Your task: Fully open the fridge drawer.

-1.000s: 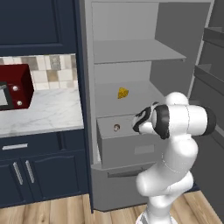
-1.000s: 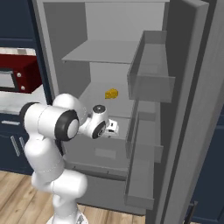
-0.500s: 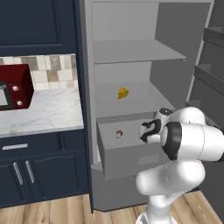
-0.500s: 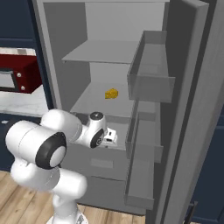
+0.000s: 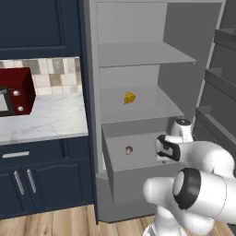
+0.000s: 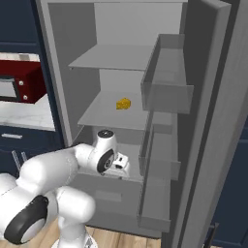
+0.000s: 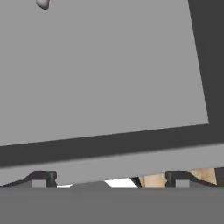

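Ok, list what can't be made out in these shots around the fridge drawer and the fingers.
- Left base view: the robot's own white arm covers the right part of the fridge drawer front, and the gripper fingers' contact with it.
- Right base view: whether the fingers are closed can't be told.
- Hand view: the fingers barely show at the bottom edge.
- Small item in the drawer: too small to identify.
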Robot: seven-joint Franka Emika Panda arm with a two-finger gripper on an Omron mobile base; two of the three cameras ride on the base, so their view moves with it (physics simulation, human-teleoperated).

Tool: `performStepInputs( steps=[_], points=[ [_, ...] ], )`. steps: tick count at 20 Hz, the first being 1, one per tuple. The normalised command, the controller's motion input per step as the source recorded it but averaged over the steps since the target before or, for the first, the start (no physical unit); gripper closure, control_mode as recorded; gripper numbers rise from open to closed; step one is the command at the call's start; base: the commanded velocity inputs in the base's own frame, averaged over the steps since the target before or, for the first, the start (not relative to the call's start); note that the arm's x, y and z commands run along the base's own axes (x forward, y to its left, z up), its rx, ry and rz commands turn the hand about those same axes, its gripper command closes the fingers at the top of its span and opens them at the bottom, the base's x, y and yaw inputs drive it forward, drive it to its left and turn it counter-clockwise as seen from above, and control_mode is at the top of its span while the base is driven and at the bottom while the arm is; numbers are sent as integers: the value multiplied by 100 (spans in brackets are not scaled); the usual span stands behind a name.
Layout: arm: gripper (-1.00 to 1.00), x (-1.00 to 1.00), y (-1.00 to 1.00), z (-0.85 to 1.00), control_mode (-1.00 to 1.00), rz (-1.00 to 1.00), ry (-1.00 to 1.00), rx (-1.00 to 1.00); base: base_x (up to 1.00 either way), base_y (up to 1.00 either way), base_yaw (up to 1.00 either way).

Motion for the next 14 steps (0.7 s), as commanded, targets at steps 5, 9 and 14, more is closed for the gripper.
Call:
performStepInputs(
  steps=[5,9,14],
  points=[
    [-100,-96,-11,37,-100,-13,-6,7,0,0,0],
    [-100,-65,0,100,-100,-16,-48,9,0,0,0],
    [-100,-45,30,100,-100,-12,-47,0,0,0,0]
  ],
)
